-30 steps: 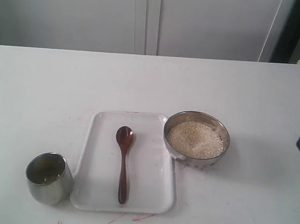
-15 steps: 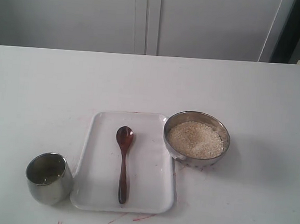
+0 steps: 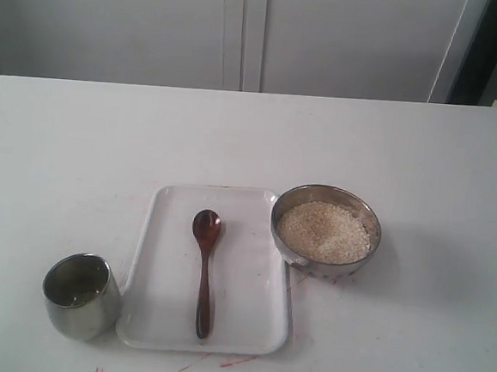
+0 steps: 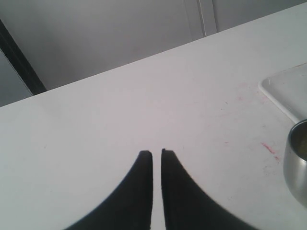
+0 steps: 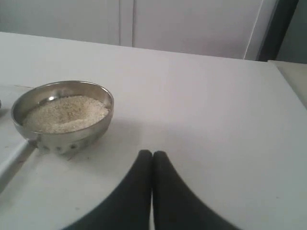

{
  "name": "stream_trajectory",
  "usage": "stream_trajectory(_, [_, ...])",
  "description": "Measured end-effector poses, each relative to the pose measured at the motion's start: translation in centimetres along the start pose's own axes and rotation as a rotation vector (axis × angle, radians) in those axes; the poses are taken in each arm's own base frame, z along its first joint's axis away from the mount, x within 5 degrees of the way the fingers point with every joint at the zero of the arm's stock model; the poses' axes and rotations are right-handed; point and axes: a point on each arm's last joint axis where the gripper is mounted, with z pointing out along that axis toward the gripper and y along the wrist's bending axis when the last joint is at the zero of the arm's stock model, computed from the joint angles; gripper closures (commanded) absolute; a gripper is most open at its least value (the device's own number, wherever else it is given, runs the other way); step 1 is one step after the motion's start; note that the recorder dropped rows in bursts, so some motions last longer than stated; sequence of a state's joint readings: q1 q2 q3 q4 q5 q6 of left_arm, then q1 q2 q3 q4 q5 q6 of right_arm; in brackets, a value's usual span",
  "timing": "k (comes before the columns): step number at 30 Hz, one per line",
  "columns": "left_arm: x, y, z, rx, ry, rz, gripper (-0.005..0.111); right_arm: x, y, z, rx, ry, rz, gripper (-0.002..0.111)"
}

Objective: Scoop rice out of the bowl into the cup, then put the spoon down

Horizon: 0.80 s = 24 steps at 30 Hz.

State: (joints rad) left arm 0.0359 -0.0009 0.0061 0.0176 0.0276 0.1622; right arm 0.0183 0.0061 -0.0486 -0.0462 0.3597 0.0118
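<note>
The dark wooden spoon [image 3: 205, 273] lies flat on a white tray [image 3: 259, 320], its oval bowl toward the far side. Right of the tray stands the wide steel bowl [image 3: 374, 239] heaped with rice [image 3: 324, 231]. The steel cup [image 3: 81, 295] stands left of the tray near the front edge. Neither gripper shows in the exterior view. My left gripper [image 4: 157, 152] hangs over bare table beside the cup [image 4: 297, 165], fingers a sliver apart and holding nothing. My right gripper [image 5: 152, 152] is shut and empty, a little way from the bowl [image 5: 72, 136] and its rice [image 5: 64, 112].
The white table [image 3: 423, 157] runs back to pale cabinet doors. Faint red marks [image 3: 235, 361] dot the surface in front of the tray. In the left wrist view a corner of the tray [image 4: 288, 88] shows.
A dark part of the right arm at the right edge of the exterior view one second ago has gone out of sight. The spoon, bowl and cup have not moved.
</note>
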Motion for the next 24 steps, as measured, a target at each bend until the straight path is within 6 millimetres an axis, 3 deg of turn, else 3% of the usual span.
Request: stream_trajectory(24, [0.00, 0.00, 0.00, 0.000, 0.000, 0.000, 0.092, 0.30, -0.28, -0.02, 0.053, 0.034, 0.013, 0.108])
